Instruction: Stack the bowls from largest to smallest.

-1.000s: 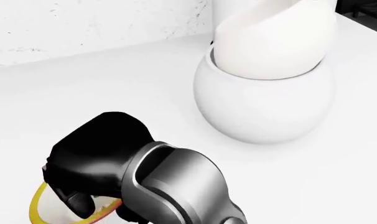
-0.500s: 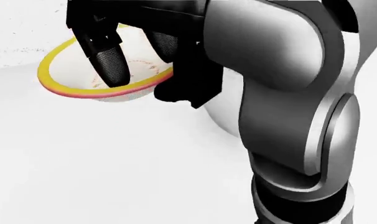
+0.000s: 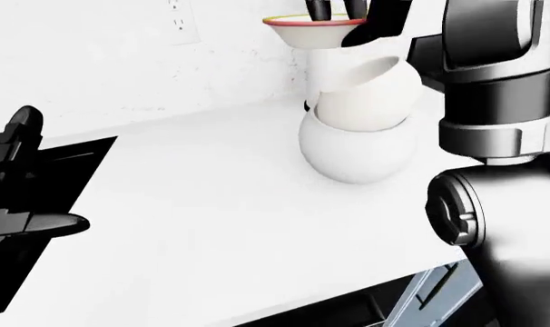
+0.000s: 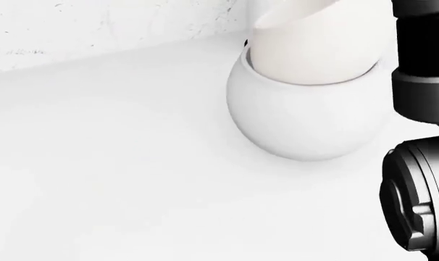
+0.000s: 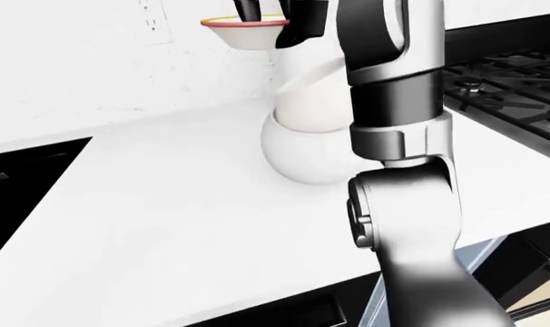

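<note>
Small yellow-rimmed bowl (image 3: 314, 30) in clenched right hand (image 3: 352, 9) above tilted med. bowl (image 3: 366, 95) inside lg. white bowl (image 3: 355, 150); left hand (image 3: 16, 197) released.

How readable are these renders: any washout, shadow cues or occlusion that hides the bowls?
Head view: white large bowl nearly blends into the white counter, with only a faint shadow beneath it. Left-eye view: the yellow-rimmed bowl is crisp, near the top edge, with the right hand cropped. Right-eye view: the right arm covers the right side of the stacked bowls.
</note>
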### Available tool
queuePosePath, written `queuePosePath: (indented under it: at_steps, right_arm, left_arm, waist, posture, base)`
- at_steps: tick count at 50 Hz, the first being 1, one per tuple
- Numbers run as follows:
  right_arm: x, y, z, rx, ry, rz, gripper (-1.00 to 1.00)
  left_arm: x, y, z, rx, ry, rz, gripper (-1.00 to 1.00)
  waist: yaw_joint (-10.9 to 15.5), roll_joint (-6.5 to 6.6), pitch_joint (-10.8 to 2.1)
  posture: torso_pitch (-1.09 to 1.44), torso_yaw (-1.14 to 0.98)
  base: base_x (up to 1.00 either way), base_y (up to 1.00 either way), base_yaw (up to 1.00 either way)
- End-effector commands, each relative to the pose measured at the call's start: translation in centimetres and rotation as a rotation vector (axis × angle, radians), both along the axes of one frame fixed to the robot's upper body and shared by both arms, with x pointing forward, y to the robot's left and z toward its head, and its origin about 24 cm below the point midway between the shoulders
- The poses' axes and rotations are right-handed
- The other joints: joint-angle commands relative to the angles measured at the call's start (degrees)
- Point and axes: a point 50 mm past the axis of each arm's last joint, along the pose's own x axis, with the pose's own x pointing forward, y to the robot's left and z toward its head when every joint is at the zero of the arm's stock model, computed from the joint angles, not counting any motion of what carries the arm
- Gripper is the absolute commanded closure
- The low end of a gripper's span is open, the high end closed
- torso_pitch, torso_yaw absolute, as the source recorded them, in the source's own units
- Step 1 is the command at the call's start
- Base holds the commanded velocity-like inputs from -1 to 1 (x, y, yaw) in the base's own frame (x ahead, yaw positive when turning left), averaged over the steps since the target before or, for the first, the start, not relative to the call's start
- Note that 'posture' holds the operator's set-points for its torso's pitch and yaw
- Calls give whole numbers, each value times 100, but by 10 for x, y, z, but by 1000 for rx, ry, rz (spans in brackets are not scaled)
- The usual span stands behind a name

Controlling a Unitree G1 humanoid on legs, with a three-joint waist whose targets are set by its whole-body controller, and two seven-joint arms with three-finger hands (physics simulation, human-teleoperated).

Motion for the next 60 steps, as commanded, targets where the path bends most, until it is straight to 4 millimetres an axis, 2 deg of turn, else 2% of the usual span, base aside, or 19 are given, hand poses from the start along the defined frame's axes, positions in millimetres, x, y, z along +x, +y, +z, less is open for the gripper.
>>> queuePosePath:
  at_steps: [1, 10, 15, 31, 36, 42, 60]
  right_arm:
    - [-8, 2, 19, 12, -111, 7, 100]
    - [1, 4, 18, 9, -112, -1, 100]
    - [0, 5, 21, 3, -116, 1, 100]
    - [12, 9, 9, -28, -101, -1, 100]
    - [17, 10, 2, -36, -88, 0, 100]
    - [24, 11, -6, -69, -71, -14, 100]
    - [42, 7, -28, -201, -38, -82, 99]
  left_arm:
    - [-2, -1, 10, 27, -55, 1, -100]
    - [2, -2, 6, 30, -40, -4, -100]
    - [2, -5, 4, 32, -36, -17, -100]
    - [4, -1, -3, 24, -29, -17, -100]
    - [5, -1, -4, 25, -30, -14, -100]
    - [5, 0, -5, 24, -28, -13, -100]
    - [5, 8, -6, 17, -27, -2, -100]
  waist:
    - [1, 8, -77]
    - [-8, 12, -97]
    - [-3, 5, -182]
    - [49, -14, -727]
    - [93, -15, -823]
    - [129, -12, -872]
    - [216, -23, -886]
  posture:
    - [-30, 0]
    - [-30, 0]
    - [-35, 0]
    - [-51, 0]
    - [-51, 0]
    - [-51, 0]
    - [-51, 0]
  base:
    - [0, 0, 0]
    - [0, 0, 0]
    - [0, 0, 0]
    - [0, 0, 0]
    - [0, 0, 0]
    - [0, 0, 0]
    - [0, 0, 0]
